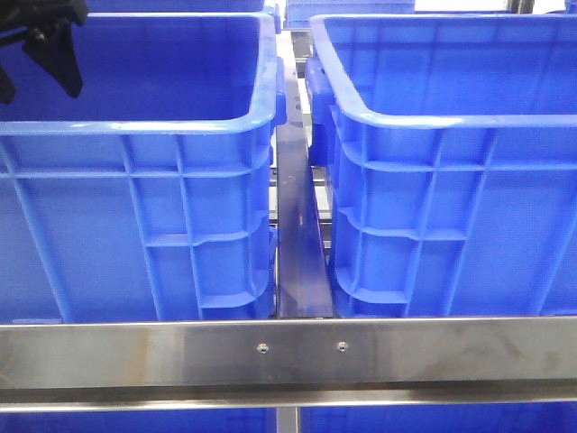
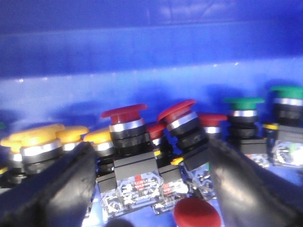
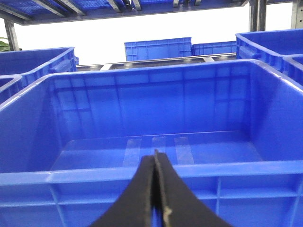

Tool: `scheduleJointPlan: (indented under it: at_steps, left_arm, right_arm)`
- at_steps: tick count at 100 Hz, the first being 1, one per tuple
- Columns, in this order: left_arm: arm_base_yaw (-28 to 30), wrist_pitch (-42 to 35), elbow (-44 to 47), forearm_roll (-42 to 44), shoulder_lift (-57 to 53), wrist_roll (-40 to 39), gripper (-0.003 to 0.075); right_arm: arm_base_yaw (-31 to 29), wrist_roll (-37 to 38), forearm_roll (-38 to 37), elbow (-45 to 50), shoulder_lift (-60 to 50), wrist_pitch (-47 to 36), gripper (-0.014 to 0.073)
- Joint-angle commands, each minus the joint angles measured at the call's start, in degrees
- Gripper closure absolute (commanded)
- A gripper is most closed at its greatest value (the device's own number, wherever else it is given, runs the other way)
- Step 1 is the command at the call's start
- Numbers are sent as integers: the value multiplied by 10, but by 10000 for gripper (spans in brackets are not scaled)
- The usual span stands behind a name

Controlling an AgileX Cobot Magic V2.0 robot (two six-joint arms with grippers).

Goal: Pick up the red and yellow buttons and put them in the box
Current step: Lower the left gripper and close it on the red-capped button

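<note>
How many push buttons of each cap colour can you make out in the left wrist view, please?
Red buttons: 5
Yellow buttons: roughly 4; the caps overlap and blur
Green buttons: 2
Total: about 11, all lying in the blue bin, with the open left gripper just above the red ones.

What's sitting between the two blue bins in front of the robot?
In the front view, a dark metal rail runs along the gap between the left bin and the right bin. No buttons lie there.
</note>
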Motion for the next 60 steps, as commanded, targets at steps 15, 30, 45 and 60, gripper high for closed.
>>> scheduleJointPlan:
  at_steps: [15, 30, 45, 60]
  left_arm:
    - [-2, -25, -20, -5, 11, -6, 280]
    - [2, -25, -20, -3, 21, -6, 280]
    - [5, -25, -20, 9, 25, -6, 281]
    - [10, -39, -20, 10, 25, -8, 281]
  right_arm:
    - [2, -2, -3, -1, -12, -48, 662]
    - [2, -2, -3, -1, -12, -48, 662]
    - [2, -2, -3, -1, -12, -48, 662]
    - [2, -2, -3, -1, -12, -48, 662]
